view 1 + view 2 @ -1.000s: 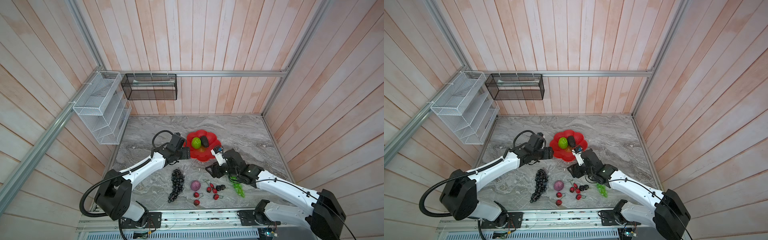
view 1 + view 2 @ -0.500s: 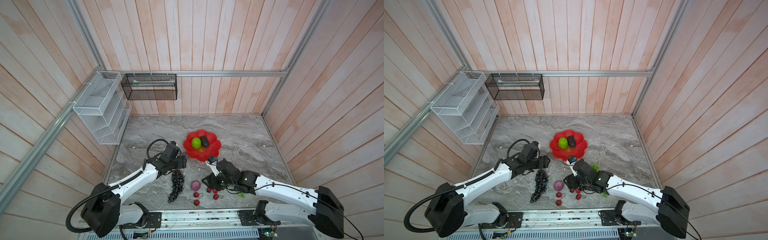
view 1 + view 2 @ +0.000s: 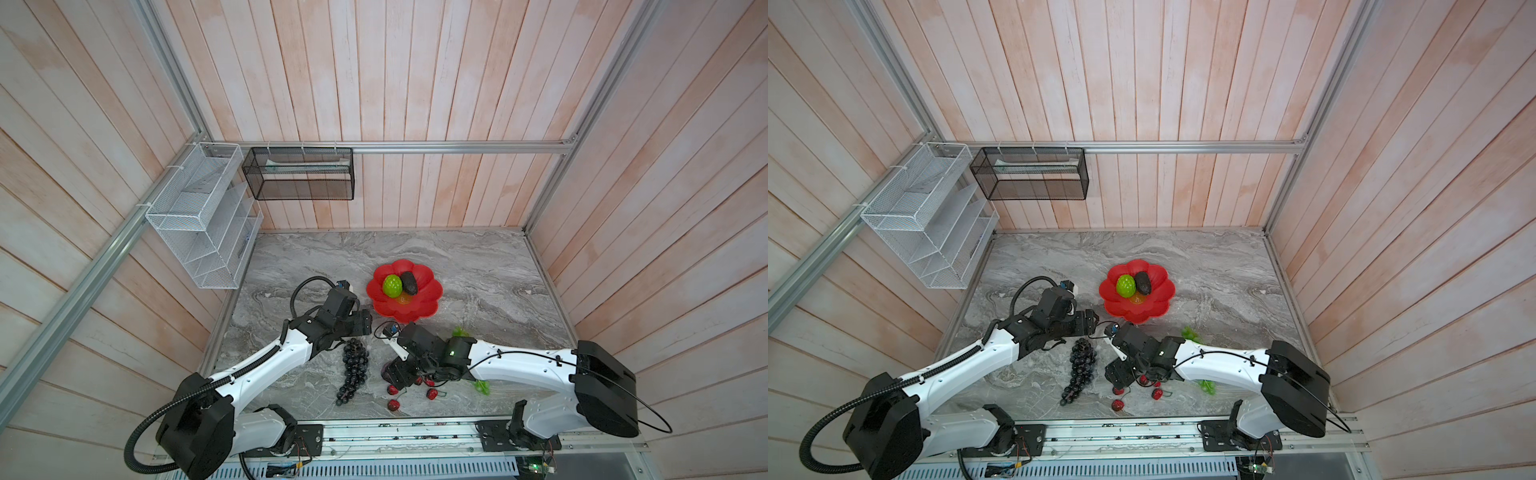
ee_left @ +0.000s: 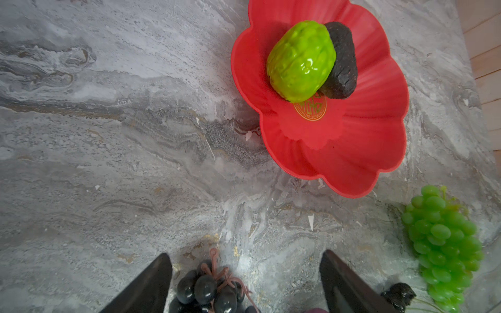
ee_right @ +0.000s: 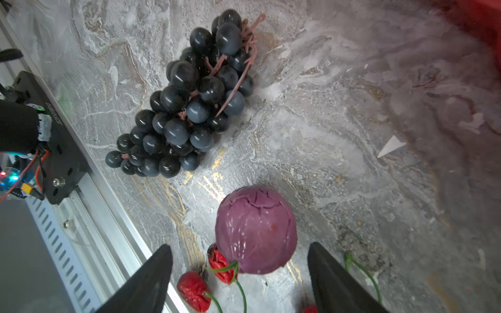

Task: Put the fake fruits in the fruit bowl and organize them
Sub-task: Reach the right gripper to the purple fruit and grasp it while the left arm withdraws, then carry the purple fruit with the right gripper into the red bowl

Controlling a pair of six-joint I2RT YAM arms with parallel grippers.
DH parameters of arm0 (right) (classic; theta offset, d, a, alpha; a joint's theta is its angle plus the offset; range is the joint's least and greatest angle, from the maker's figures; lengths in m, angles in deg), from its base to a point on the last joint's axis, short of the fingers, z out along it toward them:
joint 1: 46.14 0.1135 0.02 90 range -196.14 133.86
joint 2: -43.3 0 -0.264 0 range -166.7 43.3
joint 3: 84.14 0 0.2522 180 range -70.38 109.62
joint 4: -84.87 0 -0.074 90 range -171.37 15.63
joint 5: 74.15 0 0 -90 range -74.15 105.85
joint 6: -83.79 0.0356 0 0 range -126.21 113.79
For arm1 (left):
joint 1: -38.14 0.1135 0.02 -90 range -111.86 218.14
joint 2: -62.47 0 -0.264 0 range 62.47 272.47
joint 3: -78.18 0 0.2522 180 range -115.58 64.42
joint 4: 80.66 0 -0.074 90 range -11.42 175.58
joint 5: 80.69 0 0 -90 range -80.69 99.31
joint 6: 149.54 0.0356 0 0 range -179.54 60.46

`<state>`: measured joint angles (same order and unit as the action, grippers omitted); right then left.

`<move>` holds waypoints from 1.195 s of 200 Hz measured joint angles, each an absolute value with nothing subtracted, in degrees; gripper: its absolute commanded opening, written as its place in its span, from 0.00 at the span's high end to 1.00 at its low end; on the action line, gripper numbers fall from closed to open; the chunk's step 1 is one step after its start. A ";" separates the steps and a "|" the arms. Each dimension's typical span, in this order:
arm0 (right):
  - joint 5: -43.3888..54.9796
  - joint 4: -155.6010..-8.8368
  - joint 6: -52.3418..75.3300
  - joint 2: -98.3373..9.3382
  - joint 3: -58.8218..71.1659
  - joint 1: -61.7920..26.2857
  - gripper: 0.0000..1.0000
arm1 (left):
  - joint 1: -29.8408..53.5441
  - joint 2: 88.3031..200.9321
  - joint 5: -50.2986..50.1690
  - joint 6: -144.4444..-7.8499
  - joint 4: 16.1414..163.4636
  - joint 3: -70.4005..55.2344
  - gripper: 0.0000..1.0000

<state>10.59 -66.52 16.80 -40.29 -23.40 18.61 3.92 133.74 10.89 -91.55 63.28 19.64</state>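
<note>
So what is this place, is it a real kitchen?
Probably not, more like a robot test booth. A left arm and right arm sit on a metal rail, plank walls box in the table, and the grapes look plastic.

pale wooden plank walls (image 3: 415, 83) are enclosing a grey marble-patterned tabletop (image 3: 478, 266); an aluminium rail (image 3: 457, 146) is running across the back wall, carrying a black mesh basket (image 3: 299, 174), while a white wire mesh basket (image 3: 195, 216) is hanging on the left wall; even light is falling.

A grey marbled tabletop (image 3: 478, 257) carries the red fruit bowl (image 3: 432, 291). Also on it lie a dark purple grape bunch (image 3: 353, 370), a green grape bunch (image 4: 444, 244), a purple-pink ball (image 5: 256, 230) and small red stemmed fruits (image 3: 432, 393).
</note>
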 measured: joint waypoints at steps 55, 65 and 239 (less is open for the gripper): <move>10.44 -66.80 14.37 -45.38 -23.16 18.61 0.30 | 4.25 131.23 11.33 -91.75 62.84 20.47 0.12; 10.44 -66.93 14.13 -45.89 -23.09 18.61 0.33 | 4.30 130.96 11.46 -91.75 62.49 20.65 0.12; 10.61 -67.33 11.88 -42.94 -21.24 15.42 0.58 | 4.86 129.59 12.79 -91.97 61.35 21.48 0.12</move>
